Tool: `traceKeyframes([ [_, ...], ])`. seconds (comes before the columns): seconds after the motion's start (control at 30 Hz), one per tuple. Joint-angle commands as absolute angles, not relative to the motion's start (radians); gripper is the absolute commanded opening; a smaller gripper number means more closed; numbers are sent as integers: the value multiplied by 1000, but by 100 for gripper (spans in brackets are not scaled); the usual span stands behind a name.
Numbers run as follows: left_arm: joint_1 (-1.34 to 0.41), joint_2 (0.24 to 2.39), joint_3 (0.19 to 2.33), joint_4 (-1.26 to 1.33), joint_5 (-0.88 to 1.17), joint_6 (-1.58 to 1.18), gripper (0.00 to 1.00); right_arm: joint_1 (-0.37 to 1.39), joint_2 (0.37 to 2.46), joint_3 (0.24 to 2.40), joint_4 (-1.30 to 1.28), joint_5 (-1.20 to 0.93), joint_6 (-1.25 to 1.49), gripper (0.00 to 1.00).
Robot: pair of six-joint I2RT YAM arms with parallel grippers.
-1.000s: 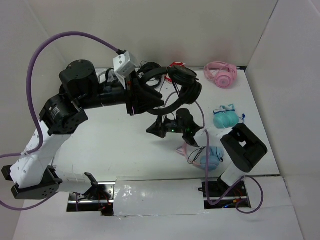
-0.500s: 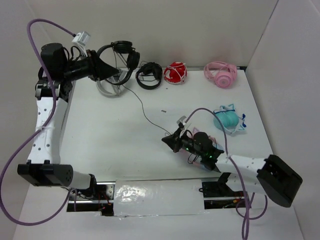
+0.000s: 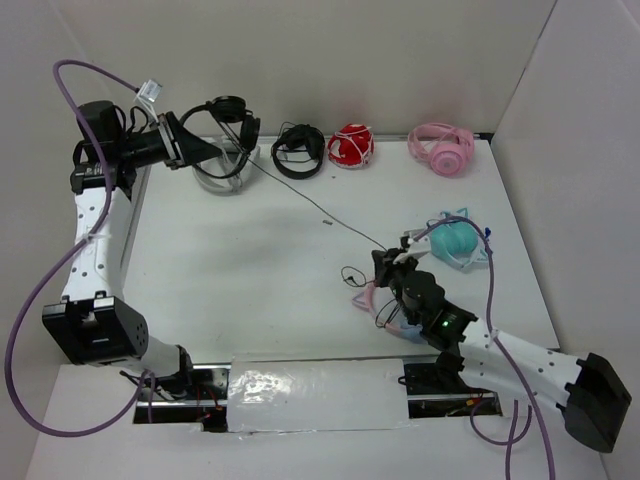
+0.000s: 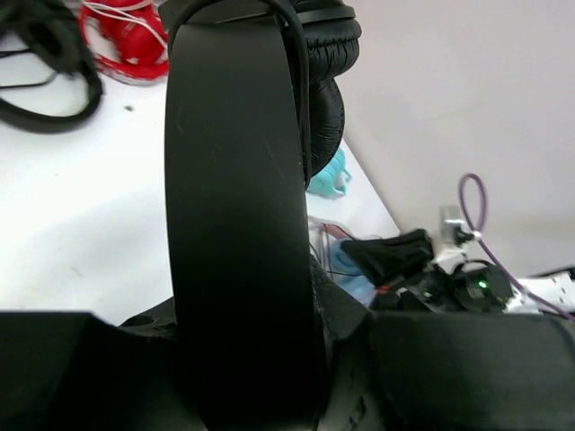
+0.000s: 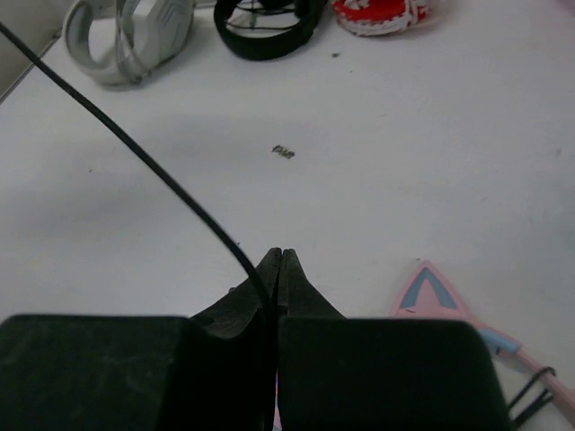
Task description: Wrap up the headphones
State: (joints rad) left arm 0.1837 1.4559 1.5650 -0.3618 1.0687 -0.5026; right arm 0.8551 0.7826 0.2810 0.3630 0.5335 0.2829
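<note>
The left jaws are clenched on the thin headband (image 4: 238, 224) of the headphones (image 3: 228, 106), holding them well to the left of the red pair (image 3: 350, 145), beyond the chunky black pair (image 3: 298, 150), at the back left corner of the counter (image 3: 250, 270). The left wrist view shows the band running straight up out of the grip, with both ear cups (image 4: 325, 94) behind its top; the top view shows both of its two cups.

The right jaws are pressed fully together, pinching the thin black cord (image 5: 135, 151). They sit well in front of the red pair and slightly to its right. The cord runs in one taut line from that pinch back to the headphones, passing in front of the red pair.

There are seven pairs of headphones in all:
- the held one
- a white pair (image 5: 126, 36) farthest left of the red pair
- the chunky black pair just left of the red pair
- the red pair itself
- a pink pair (image 3: 440, 150) to its right
- a teal pair (image 3: 455, 240) in front and to the right
- a pink cat-ear pair (image 3: 380, 305) under the right arm

One small dark scrap (image 3: 327, 222) lies in front of the red pair.
</note>
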Motion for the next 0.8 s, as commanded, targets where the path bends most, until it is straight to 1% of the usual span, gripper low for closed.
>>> traceKeyframes([
  [0.0,209,1417,1571,-287,1051,-509,0,864,684,325,244,693,301,0],
  [0.17,242,1436,1525,-242,1143,-554,0,867,611,341,193,746,273,0],
  [0.27,233,1456,1523,-277,1042,-564,0,868,575,350,186,686,252,0],
  [0.33,189,1468,1519,-313,926,-552,0,883,569,344,218,658,224,0],
  [0.37,189,1468,1519,-325,925,-552,0,884,569,344,236,657,213,0],
  [0.4,149,1476,1516,-337,840,-548,0,897,581,348,248,661,200,0],
  [0.5,69,1499,1488,-380,726,-540,0,920,620,400,271,660,123,0],
  [0.6,17,1512,1399,-364,674,-531,0,956,640,452,314,663,48,0],
  [0.7,-50,1519,1248,-347,580,-548,0,968,646,515,362,657,-52,0],
  [0.77,-93,1520,1194,-342,499,-560,0,969,647,552,382,667,-104,0],
])
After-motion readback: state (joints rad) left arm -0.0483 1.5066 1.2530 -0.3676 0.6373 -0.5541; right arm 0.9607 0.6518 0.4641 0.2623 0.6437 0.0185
